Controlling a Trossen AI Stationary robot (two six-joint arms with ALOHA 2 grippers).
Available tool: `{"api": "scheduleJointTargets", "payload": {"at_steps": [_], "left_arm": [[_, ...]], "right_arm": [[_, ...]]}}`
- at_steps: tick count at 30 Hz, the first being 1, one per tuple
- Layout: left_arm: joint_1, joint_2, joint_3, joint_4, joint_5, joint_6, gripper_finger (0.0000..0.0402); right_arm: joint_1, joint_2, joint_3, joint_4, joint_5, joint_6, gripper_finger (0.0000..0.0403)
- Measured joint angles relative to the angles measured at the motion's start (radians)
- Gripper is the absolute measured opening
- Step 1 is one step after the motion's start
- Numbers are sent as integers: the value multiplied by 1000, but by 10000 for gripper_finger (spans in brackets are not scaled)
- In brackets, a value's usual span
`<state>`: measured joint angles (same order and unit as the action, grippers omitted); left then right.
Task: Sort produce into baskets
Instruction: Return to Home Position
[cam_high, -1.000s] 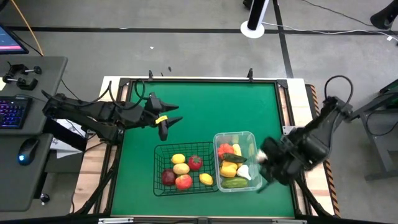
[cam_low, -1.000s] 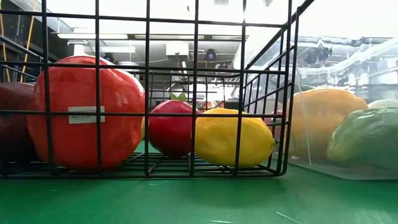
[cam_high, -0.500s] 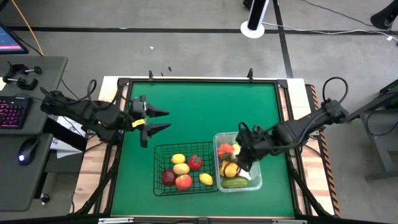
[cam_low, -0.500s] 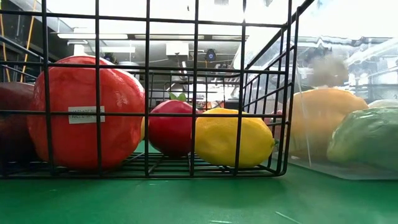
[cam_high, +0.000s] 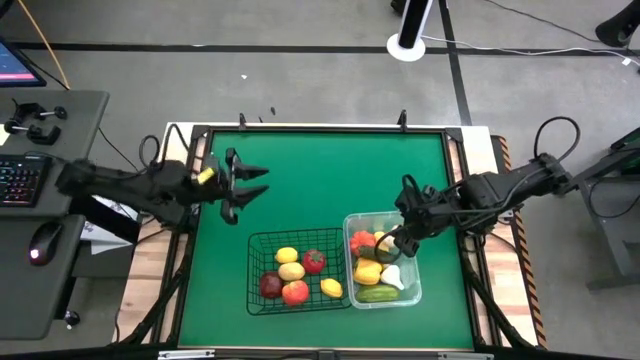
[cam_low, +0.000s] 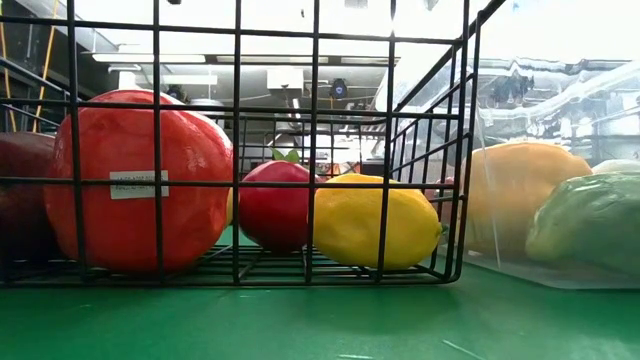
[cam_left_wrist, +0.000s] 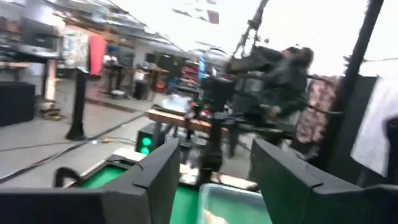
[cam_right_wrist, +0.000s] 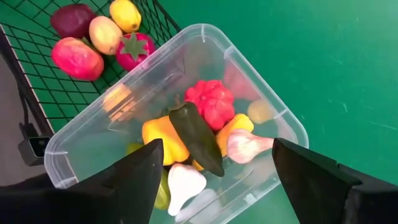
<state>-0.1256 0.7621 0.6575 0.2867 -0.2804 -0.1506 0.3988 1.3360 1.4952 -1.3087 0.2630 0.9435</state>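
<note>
The black wire basket (cam_high: 251, 268) stands near the table's front edge and holds red, dark red and yellow produce, such as a tomato (cam_high: 314, 261) and a lemon (cam_high: 331, 288). The clear plastic tub (cam_high: 415, 292) stands against its right side and holds a red piece, yellow pieces, a green cucumber (cam_high: 377, 293), a dark green pepper (cam_right_wrist: 198, 138) and white garlic (cam_right_wrist: 185, 183). My right gripper (cam_high: 396, 240) hovers open and empty above the tub; the right wrist view (cam_right_wrist: 216, 148) shows it too. My left gripper (cam_high: 252, 183) is open and empty over the table's left side.
The green mat (cam_high: 330, 170) is bare behind the two containers. In the low view the basket's wires (cam_low: 236, 120) and the tub's wall (cam_low: 482, 215) fill the picture. A desk with a keyboard and a mouse (cam_high: 40, 243) stands left of the table.
My right gripper has swung from the table's right edge toward the left, over the tub, then drawn back a little toward the far edge. My left gripper has moved toward the table's left and far edges, away from the basket, and has turned.
</note>
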Motion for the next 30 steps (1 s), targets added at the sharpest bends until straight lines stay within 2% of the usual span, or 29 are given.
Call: {"api": "scheduleJointTargets", "payload": {"at_steps": [3, 6, 11, 17, 25, 30], "left_arm": [[128, -58, -85, 22, 77, -46, 166], [202, -126, -146, 27, 139, -82, 147], [217, -258, -280, 27, 169, -88, 103], [217, -430, -450, 31, 163, -168, 9], [217, -599, -638, 121, 129, -242, 2], [217, -639, -644, 61, 140, -260, 1]], "right_arm": [[0, -3, 0, 0, 2, -1, 293], [0, -3, 0, -8, 2, -5, 293], [0, -3, 0, -121, 1, -93, 293], [-7, -3, 0, -148, -22, 74, 287], [-6, -2, 0, -192, -111, 133, 281], [11, -27, -47, -184, -110, 111, 223]]}}
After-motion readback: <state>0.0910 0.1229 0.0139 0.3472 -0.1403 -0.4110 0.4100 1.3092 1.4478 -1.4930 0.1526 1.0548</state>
